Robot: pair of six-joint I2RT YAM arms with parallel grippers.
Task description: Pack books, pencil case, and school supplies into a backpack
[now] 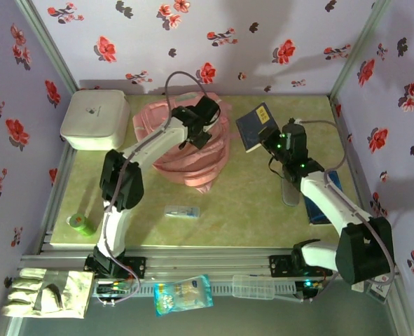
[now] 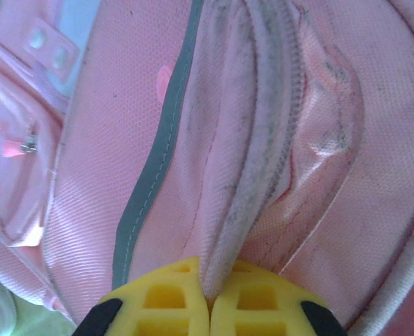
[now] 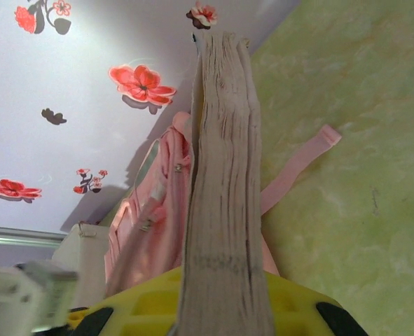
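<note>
the left gripper (image 2: 208, 297) is pressed together on the zip edge (image 2: 252, 182) of the backpack (image 1: 192, 164), which lies toward the back of the table (image 1: 249, 210). the right gripper (image 1: 280, 143) pinches the navy book (image 1: 254, 127), held just right of the backpack. i'd say the trick now is to pull that edge up and back so the mouth gapes, keep it taut, then feed the book in thin edge first so it doesn't snag the fabric.

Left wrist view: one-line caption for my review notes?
Left gripper shut on a fabric fold of the pink backpack.
</note>
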